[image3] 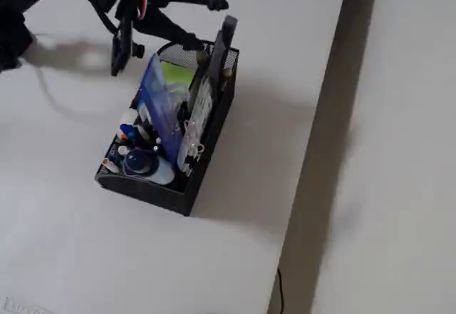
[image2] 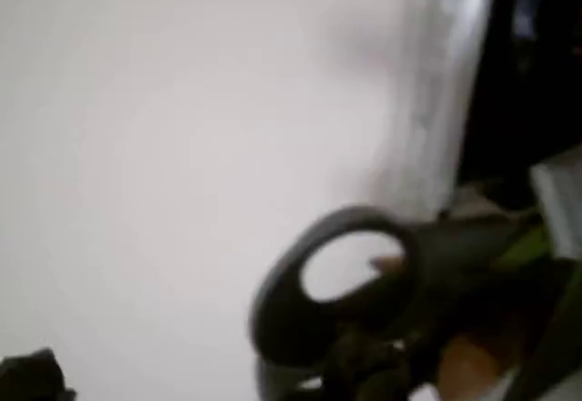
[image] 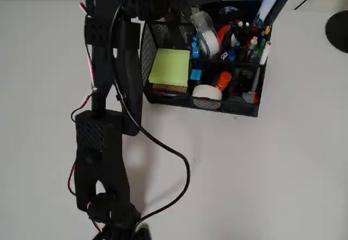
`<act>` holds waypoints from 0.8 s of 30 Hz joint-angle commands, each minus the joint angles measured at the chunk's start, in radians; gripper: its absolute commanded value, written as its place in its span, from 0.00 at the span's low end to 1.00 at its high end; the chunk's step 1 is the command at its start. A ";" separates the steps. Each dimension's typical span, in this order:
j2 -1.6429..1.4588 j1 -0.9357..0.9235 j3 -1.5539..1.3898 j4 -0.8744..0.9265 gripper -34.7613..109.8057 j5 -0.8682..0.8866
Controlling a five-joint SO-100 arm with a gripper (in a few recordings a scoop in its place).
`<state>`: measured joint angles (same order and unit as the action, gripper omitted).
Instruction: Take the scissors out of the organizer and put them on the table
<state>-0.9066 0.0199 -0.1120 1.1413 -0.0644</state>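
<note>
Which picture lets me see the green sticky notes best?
The overhead view. There the sticky-note pad faces the camera, its whole top showing in the organizer's left compartment. In the fixed view it is a small green patch behind the mesh rim. The wrist view is too blurred to tell.

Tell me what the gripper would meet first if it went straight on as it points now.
Most likely the scissors, whose dark handle stands up out of the organizer right ahead of the open gripper. The wrist view is blurred, so the gap is unclear.
</note>
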 commanded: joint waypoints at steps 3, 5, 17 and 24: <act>0.017 -0.014 0.035 -0.124 0.49 0.015; 0.054 -0.009 0.035 -0.149 0.49 0.015; 0.213 -0.035 0.035 -0.311 0.36 0.049; 0.225 -0.083 0.100 -0.279 0.24 0.183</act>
<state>-0.6796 -0.0230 -0.0844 0.8391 0.0552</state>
